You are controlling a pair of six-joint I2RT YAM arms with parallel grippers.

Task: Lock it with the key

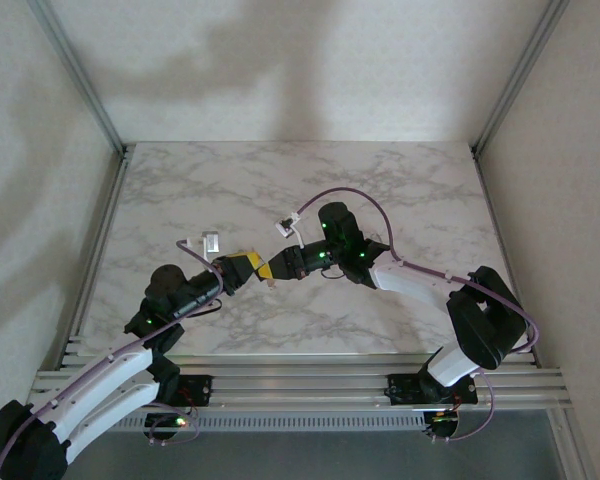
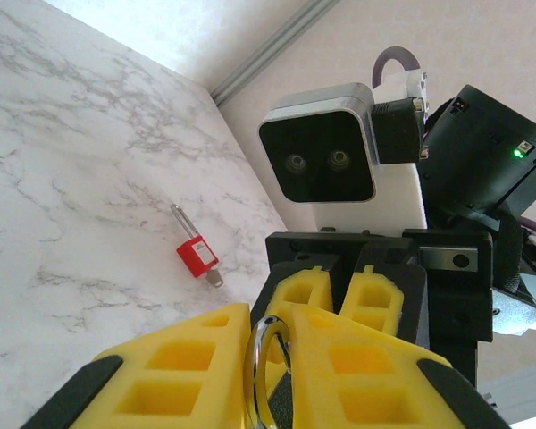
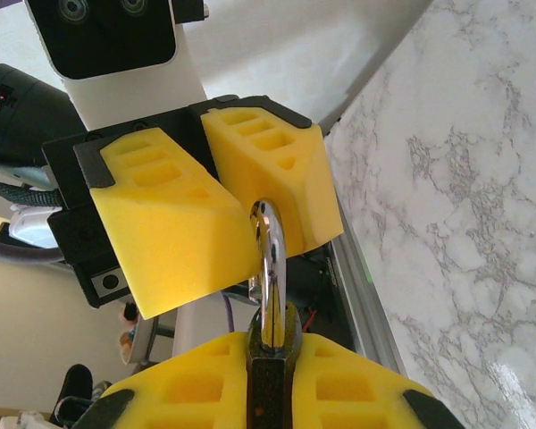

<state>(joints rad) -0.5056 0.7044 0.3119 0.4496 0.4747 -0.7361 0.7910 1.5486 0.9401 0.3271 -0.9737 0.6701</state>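
Barely begun — the right gripper (image 3: 272,350) is clamped on the padlock (image 3: 270,398) above mid-table and the left gripper (image 2: 270,323) pinches its shackle (image 3: 268,255). The key (image 2: 196,255) lies untouched in a red padlock on the table (image 2: 80,179) nearby — still to be fetched.

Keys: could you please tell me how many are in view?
1. The key is in the red padlock on the marble table, untouched; others may be hidden.
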